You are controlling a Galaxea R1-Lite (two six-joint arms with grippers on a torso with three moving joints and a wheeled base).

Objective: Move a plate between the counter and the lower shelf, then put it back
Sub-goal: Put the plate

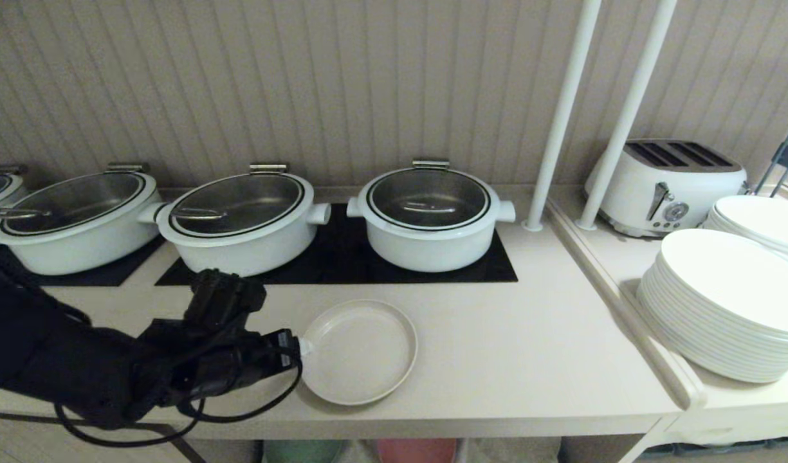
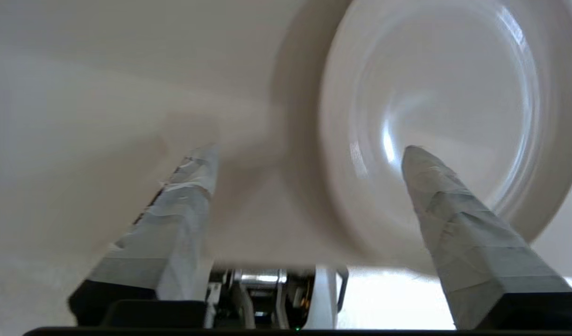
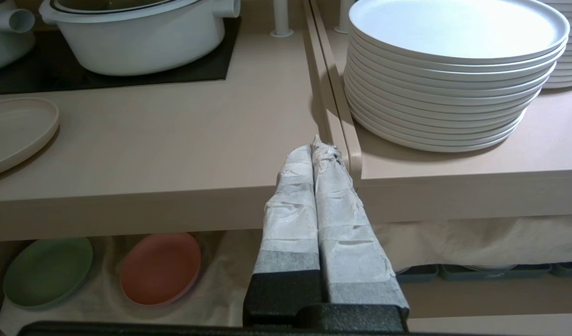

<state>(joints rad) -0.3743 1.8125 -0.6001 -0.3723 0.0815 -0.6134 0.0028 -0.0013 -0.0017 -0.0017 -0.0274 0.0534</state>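
The cream plate (image 1: 358, 350) lies flat on the beige counter (image 1: 529, 334), near its front edge and in front of the black hob. My left gripper (image 1: 298, 347) is at the plate's left rim and stands open. In the left wrist view the left gripper (image 2: 310, 151) has its fingers spread wide: one taped finger (image 2: 447, 219) is over the plate (image 2: 435, 93), the other is beside it over the counter. Neither finger presses the rim. My right gripper (image 3: 316, 147) is shut, parked in front of the counter's front edge. Below the counter the lower shelf (image 3: 229, 261) shows its white cloth.
Four white lidded pots (image 1: 430, 215) stand on the hobs behind the plate. Stacks of large white plates (image 1: 728, 308) and a toaster (image 1: 667, 186) fill the side top at the right. A green plate (image 3: 47, 273) and a pink plate (image 3: 160, 268) lie on the lower shelf.
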